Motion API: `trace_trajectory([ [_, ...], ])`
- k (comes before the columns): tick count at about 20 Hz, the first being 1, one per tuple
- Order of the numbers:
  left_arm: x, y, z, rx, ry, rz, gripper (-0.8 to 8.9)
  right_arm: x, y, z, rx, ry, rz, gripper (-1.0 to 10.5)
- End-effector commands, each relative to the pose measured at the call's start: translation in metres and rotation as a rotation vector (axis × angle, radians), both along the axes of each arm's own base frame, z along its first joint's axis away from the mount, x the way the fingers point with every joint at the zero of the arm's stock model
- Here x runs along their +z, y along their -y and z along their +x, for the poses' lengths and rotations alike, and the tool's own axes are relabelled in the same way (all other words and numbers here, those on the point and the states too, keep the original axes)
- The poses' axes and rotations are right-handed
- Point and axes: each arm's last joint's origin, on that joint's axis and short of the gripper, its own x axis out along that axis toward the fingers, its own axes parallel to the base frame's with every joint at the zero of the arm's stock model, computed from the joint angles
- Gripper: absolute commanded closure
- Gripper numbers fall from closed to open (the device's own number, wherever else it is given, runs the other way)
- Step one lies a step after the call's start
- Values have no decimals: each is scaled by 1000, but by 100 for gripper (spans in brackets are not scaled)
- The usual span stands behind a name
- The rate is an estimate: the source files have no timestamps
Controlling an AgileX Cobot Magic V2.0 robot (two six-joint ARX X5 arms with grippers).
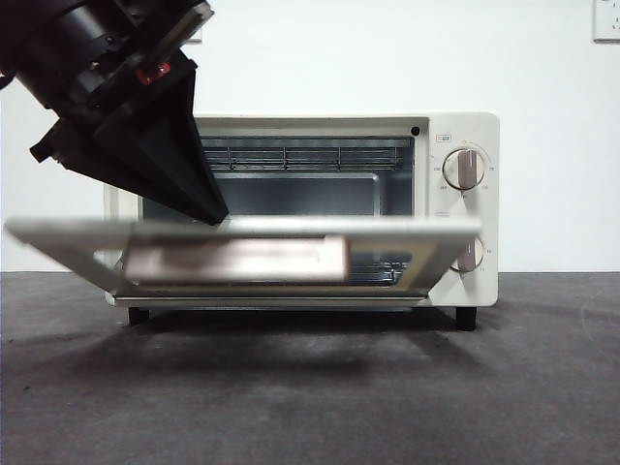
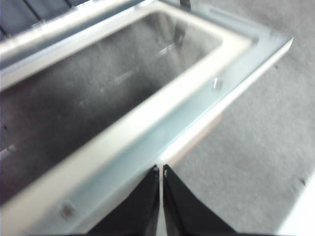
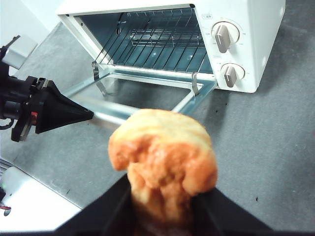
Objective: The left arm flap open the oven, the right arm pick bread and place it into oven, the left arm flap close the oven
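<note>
While the left gripper [image 2: 161, 169], jaws together, rests its tip on the lowered door of the oven [image 3: 256, 29], the right gripper [image 3: 165, 196] clamps the bread [image 3: 162, 162] low at centre, which looks light, soft and crushable, best held gently across its middle.

A dark grey table [image 1: 310, 387] with a slightly rough, felt-like surface carries everything. One thing stands directly on it: a cream-white toaster oven [image 1: 455, 194], resting on short black feet [image 1: 466, 318] towards the back of the table. Its door [image 1: 242, 247] is swung down and hangs above the surface without touching it, casting a soft shadow on the grey below. In the right wrist view the same grey surface [image 3: 266, 147] spreads out around the oven [image 3: 256, 44].
</note>
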Motion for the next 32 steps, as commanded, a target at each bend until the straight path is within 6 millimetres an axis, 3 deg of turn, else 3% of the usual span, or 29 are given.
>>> trace_trajectory([
  [1,-7,3,-3,19,-10,-7,798,3,0,0,1,11,8,830],
  [5,-15,6,-11,0,-38,2,798,3,0,0,4,8,13,830],
  [9,6,0,-26,-23,19,-73,798,4,-3,2,70,1,57,830],
  [15,47,-37,-57,76,134,-173,798,0,-14,28,180,-134,109,830],
  [20,82,-76,-86,207,255,-156,798,6,-30,56,197,-70,132,830],
  [24,104,-104,-108,259,310,-166,798,7,-55,80,235,-30,139,830],
  [32,97,-130,-133,282,242,-162,794,-17,-121,123,285,4,74,830],
])
